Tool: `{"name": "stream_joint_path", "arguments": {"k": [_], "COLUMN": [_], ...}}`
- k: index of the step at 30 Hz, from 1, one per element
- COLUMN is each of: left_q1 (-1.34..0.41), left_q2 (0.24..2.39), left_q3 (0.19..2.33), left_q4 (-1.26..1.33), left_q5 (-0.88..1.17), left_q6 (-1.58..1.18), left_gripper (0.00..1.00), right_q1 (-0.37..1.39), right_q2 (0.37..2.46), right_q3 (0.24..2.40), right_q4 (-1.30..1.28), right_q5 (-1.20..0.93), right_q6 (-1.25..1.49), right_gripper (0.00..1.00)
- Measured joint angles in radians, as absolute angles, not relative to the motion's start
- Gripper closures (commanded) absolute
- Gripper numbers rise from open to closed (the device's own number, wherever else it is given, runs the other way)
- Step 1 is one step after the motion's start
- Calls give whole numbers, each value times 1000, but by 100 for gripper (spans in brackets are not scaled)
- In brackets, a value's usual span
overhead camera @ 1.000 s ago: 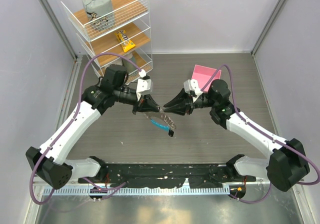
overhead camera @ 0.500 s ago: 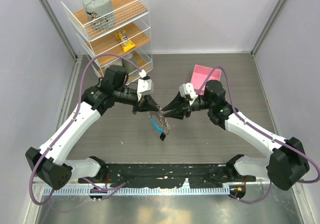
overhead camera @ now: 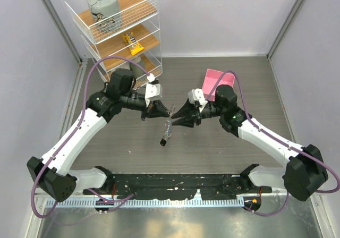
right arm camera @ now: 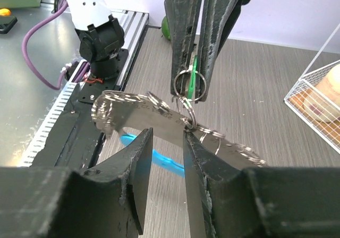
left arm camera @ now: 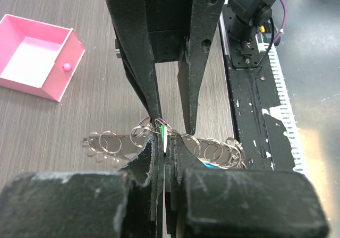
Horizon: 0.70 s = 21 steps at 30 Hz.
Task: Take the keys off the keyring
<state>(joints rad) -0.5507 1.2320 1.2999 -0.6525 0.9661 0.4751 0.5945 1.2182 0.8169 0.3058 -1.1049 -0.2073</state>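
Overhead, the left arm rises from its base, bends at the elbow and runs level toward centre. The left pincer (overhead camera: 169,112) is closed tight on the green-headed key (right arm camera: 194,73), above the tabletop (overhead camera: 122,142). The keyring (overhead camera: 167,132) dangles from that key, blue strip (right arm camera: 154,157) included. The right pincer (overhead camera: 176,121) points left, nearly tip to tip, jaws narrowly parted astride the chain; the right arm mirrors the left.

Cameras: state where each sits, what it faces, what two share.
Top external: high behind the robot, facing down; left arm, right arm show.
Left wrist: on left arm, facing right tool and pink box; left tool below.
Right wrist: on right arm, facing left tool and wire shelf; right tool below.
Shared: both wrist views show the keyring.
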Motion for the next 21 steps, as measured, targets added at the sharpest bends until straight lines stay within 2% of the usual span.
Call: {"name": "stream_joint_path", "arguments": {"k": [18,20,21], "left_q1": [-551,-551,-551], "left_q2": [1232,1232,1232], "left_q3": [1300,1300,1300], "left_q4": [-647,-646,-646], "left_q5": [1000,1005,1007], "left_q6": [479,480,479], "left_gripper": [100,100,100], "right_q1": [580,580,579], "right_q2": [1236,1235,1235], "right_q3": [855,855,855], "right_q4": [350,359,364], "right_q5": [-1094,-1094,-1095], "right_q6": [-146,-139,-136], "right_gripper": [65,66,72]}}
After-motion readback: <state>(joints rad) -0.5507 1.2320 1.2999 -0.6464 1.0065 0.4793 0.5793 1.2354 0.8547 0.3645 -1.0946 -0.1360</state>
